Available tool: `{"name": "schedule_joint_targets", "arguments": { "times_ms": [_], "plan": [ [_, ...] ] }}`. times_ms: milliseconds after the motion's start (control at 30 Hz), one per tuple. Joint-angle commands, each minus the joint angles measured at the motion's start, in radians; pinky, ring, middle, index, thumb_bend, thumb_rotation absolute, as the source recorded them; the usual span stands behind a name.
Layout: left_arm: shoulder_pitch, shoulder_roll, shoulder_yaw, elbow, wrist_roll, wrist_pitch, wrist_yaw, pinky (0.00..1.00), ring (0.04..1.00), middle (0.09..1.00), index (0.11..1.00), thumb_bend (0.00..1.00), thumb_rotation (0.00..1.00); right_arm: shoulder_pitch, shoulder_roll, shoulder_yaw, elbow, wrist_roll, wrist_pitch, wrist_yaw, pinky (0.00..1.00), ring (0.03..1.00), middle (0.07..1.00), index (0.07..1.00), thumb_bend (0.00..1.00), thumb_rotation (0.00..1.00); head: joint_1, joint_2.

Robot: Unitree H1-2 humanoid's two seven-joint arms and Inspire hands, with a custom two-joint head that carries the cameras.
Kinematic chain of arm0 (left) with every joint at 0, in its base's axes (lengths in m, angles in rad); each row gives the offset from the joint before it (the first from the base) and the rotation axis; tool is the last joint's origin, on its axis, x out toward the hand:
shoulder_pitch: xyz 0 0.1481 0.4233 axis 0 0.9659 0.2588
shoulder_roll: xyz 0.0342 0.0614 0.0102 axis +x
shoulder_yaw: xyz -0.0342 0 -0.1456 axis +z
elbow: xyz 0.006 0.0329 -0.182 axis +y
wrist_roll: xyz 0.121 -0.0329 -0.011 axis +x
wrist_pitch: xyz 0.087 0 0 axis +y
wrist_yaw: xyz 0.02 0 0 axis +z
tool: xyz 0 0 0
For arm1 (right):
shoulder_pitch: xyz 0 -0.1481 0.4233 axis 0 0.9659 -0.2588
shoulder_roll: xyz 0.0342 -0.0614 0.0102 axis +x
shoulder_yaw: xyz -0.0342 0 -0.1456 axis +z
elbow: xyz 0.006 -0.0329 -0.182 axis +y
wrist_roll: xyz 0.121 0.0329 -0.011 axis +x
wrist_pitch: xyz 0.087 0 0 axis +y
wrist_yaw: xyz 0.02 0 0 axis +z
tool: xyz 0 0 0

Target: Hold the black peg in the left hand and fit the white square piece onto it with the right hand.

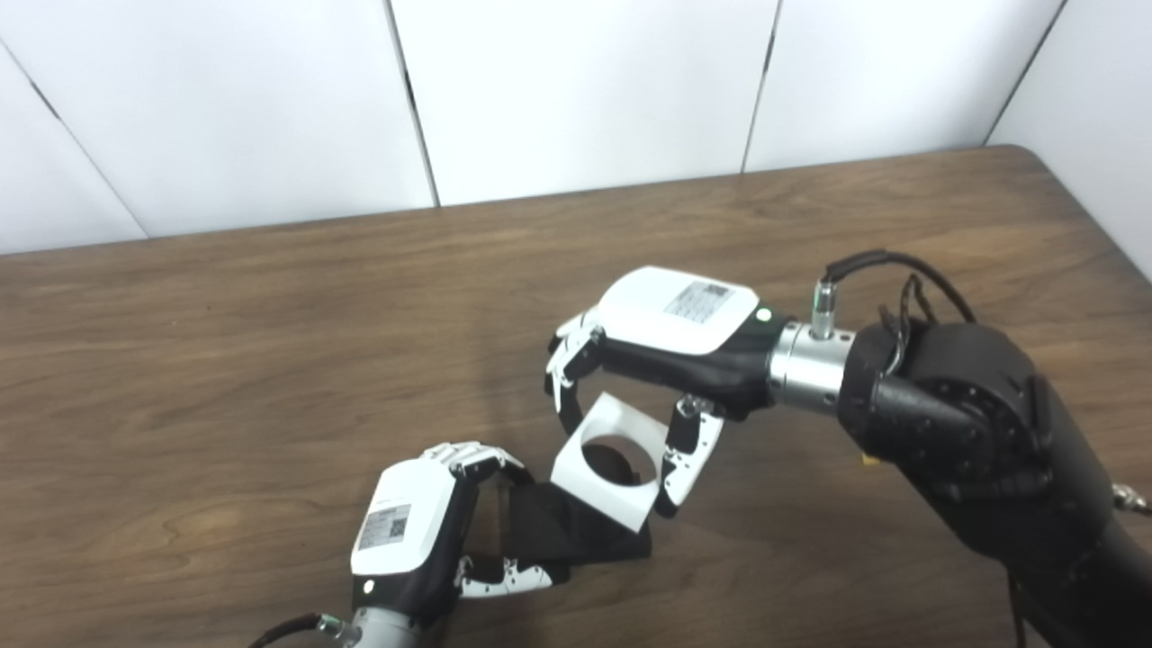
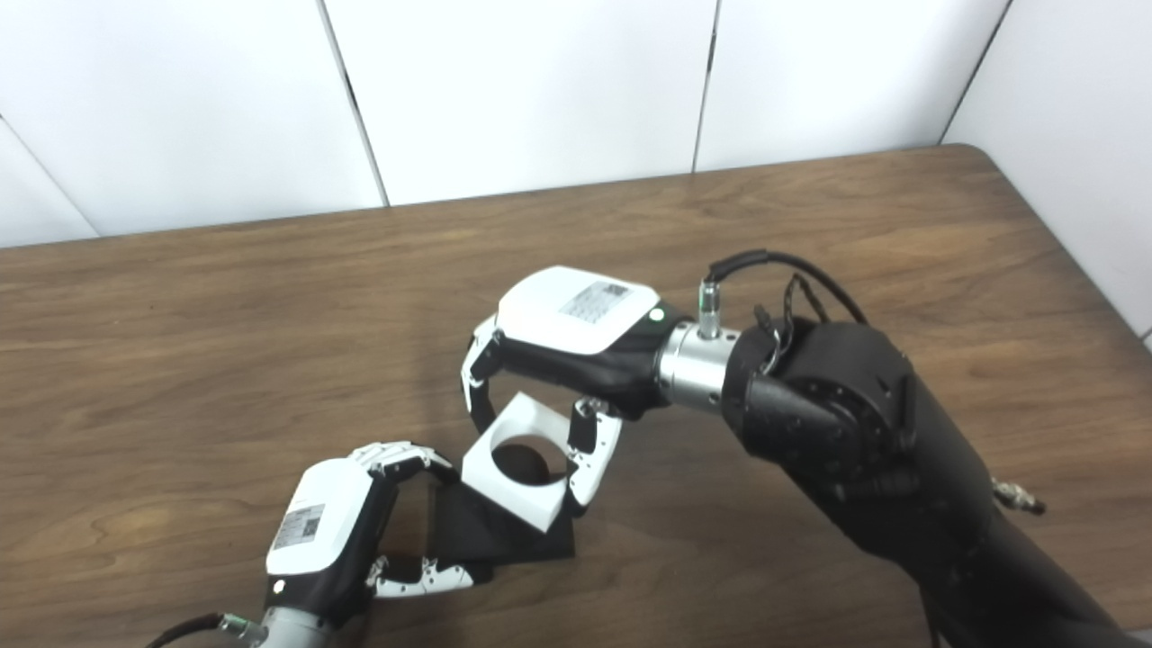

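With the white square piece [image 1: 605, 461] as the landmark, the left hand [image 1: 423, 531] sits just to its left and nearer the camera, fingers and thumb curled around the flat base of the black peg [image 1: 562, 531], a matte dark part held just over the table [image 1: 225, 360]. The piece itself is a smooth, hard-looking square block with a round hole, tilted over the peg end, where something dark shows through the hole. Above and to its right, the right hand [image 1: 670, 346] pinches it, fingers on its far-left edge, thumb on its right edge. I judge both grasps done and the fit underway, seating unfinished. The table is brown, wood-grained, with a rounded corner.
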Motion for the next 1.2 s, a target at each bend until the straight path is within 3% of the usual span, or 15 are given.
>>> {"name": "schedule_joint_targets", "arguments": {
  "times_ms": [0, 1167],
  "plan": [
    [0.006, -0.012, -0.019, 0.016, 0.005, 0.012, -0.032, 0.82, 0.777, 0.709, 0.484, 0.52, 0.05, -0.025, 0.003, -0.005, -0.005, -0.009, -0.035, -0.022, 0.85, 0.852, 0.745, 0.481, 0.52, 0.13, -0.001, 0.000],
    [0.001, -0.026, -0.045, -0.006, 0.023, 0.033, -0.029, 0.82, 0.772, 0.704, 0.484, 0.52, 0.05, 0.019, 0.067, 0.020, 0.081, -0.071, -0.138, -0.063, 0.85, 0.856, 0.747, 0.482, 0.52, 0.13, 0.006, 0.015]
  ]
}}
